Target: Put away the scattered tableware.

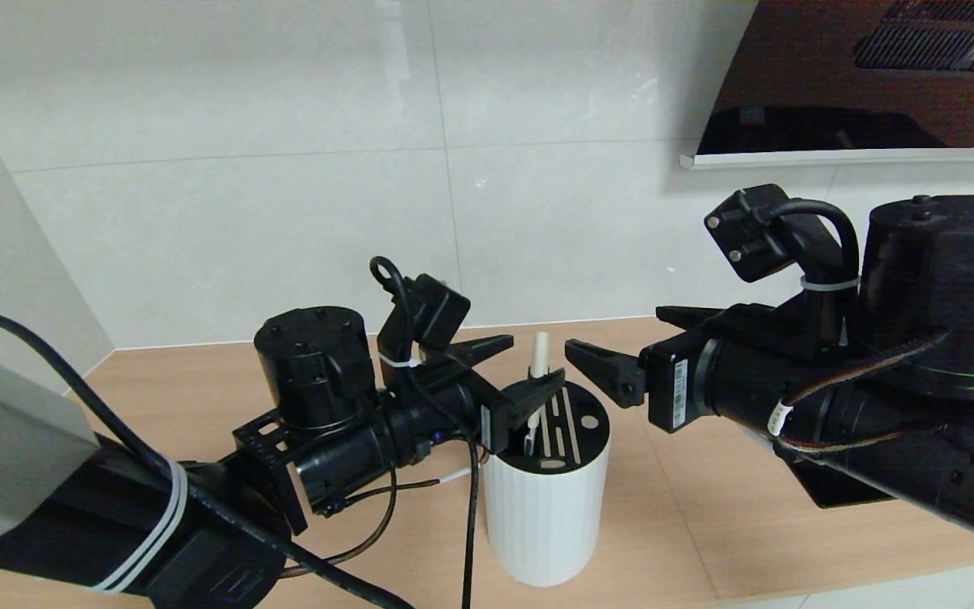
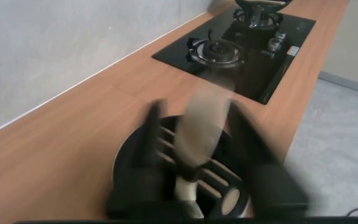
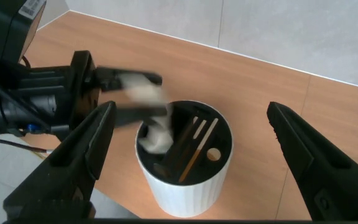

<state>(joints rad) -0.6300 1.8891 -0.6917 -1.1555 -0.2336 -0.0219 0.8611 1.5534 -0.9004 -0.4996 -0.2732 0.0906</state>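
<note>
one white ribbed cylindrical holder (image 1: 546, 516) stands below the left gripper (image 1: 533, 362), at 10 o'clock, releasing a cream utensil handle (image 1: 539, 345), and the spread right gripper (image 1: 618, 331) at 2 o'clock.

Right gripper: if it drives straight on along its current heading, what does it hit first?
Likely the white utensil handle standing up from the holder, with the left gripper right there too; depth is unclear.

Holder (image 1: 546, 507) on counter (image 1: 199, 381); utensil (image 1: 539, 351) in holder; stove (image 2: 241, 56) rightward
</note>
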